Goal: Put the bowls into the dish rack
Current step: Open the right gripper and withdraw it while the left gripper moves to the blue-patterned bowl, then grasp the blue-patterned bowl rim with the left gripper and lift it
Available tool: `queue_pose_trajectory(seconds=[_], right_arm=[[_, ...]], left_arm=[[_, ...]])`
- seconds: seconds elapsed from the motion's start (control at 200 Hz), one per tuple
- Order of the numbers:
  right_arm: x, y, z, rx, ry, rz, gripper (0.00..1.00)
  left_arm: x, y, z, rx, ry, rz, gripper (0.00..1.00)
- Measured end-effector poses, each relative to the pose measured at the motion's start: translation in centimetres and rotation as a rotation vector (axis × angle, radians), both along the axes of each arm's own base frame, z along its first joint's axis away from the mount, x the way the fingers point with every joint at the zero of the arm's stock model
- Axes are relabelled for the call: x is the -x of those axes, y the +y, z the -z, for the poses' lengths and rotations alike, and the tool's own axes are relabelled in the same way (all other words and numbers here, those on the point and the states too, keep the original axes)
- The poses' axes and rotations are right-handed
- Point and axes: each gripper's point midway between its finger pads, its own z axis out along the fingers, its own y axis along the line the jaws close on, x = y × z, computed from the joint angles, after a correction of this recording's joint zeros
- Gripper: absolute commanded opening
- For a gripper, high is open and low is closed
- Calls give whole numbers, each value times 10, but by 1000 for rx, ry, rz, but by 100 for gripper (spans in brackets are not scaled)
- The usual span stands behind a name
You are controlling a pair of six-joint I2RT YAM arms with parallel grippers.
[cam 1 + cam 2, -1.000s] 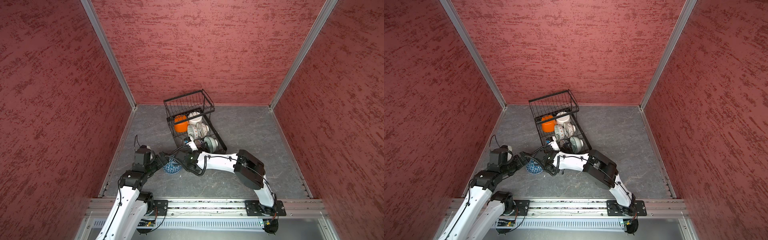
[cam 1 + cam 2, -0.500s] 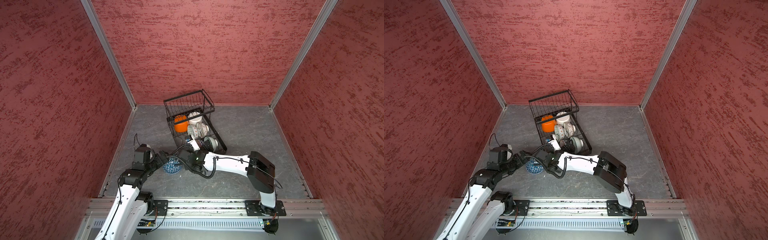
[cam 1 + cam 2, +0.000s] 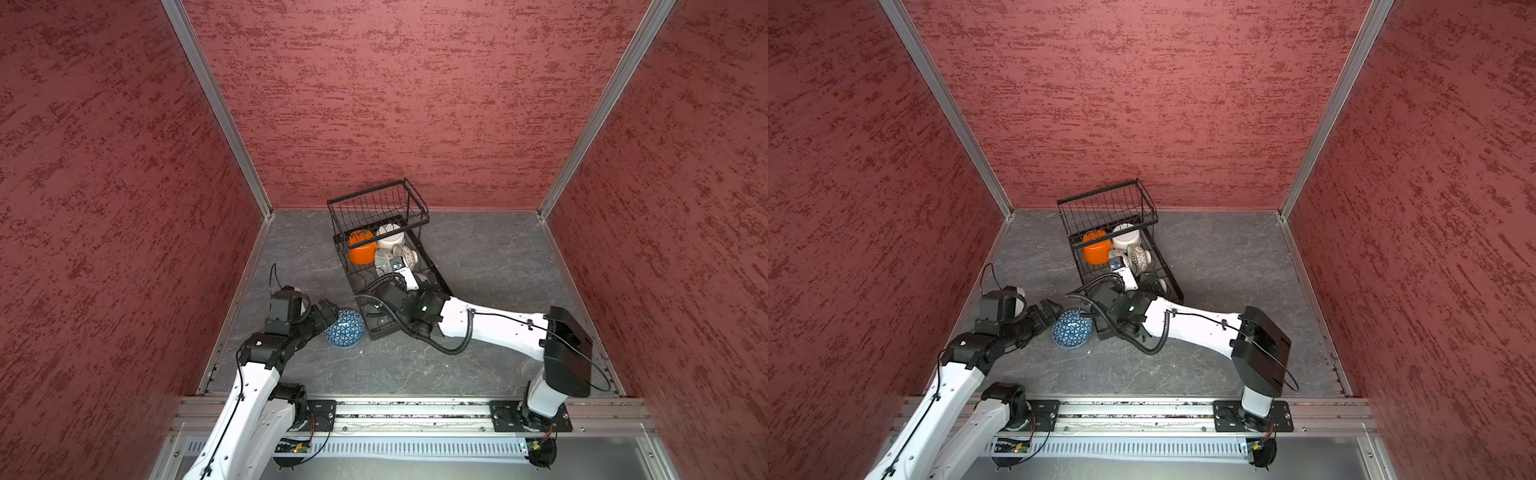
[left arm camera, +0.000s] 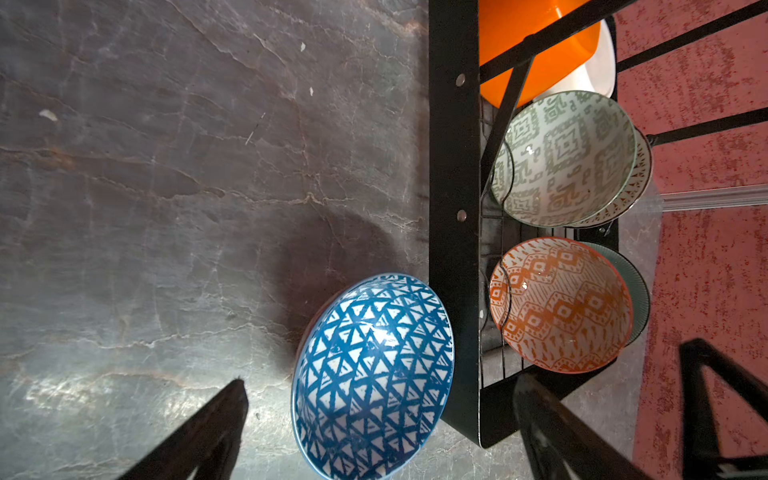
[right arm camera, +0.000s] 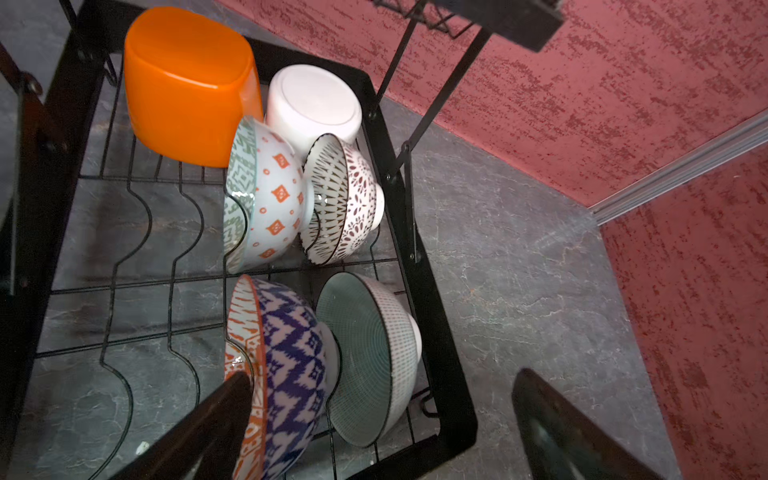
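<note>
veined grey stone floor point(image 4: 166, 174), round triangle-patterned bowl point(image 4: 370, 374)

Both top views look steeply down from high at the front, far off. Both wrist views sit close, sharing the rack point(image 4: 453, 166) and its bowls point(image 4: 557, 303).

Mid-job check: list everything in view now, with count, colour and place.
dish rack: one, black wire, on table.
orange bowl: one, orange, rack's far end.
white bowl: one, white, beside orange bowl.
green-patterned bowl: one, green inside, mid rack, on edge.
brown-patterned bowl: one, brown on white, beside it.
terracotta bowl: one, terracotta inside, blue outside, rack's near end.
pale green bowl: one, ribbed green, beside it.
blue bowl: one, blue triangles, on table, beside rack's frame.
table: one, grey, under everything.
left end effector: one, black, open, at blue bowl.
right end effector: one, black, open, over rack's near bowls.
</note>
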Motion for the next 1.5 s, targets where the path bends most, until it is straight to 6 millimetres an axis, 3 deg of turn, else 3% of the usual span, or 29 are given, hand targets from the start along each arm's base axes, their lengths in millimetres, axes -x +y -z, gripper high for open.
queue_pose_trajectory(seconds=[0.301,0.631,0.822,0.982,1.318,1.503], right_arm=[[-2,-20,-35,-270,32,-53,99],[-3,-26,-28,-390,97,-104,99],[-1,-21,-24,-405,117,-127,99],[1,-20,-17,-405,134,-137,99],[5,-19,-7,-403,164,-152,99],[6,-16,-6,-413,169,-160,99]], left_arm=[[3,2,24,-17,124,-16,99],[16,-12,52,-143,245,31,94],[25,-5,65,-248,308,13,81],[25,0,68,-274,319,-11,60],[20,-2,77,-284,341,-17,42],[16,-4,79,-284,334,-16,27]])
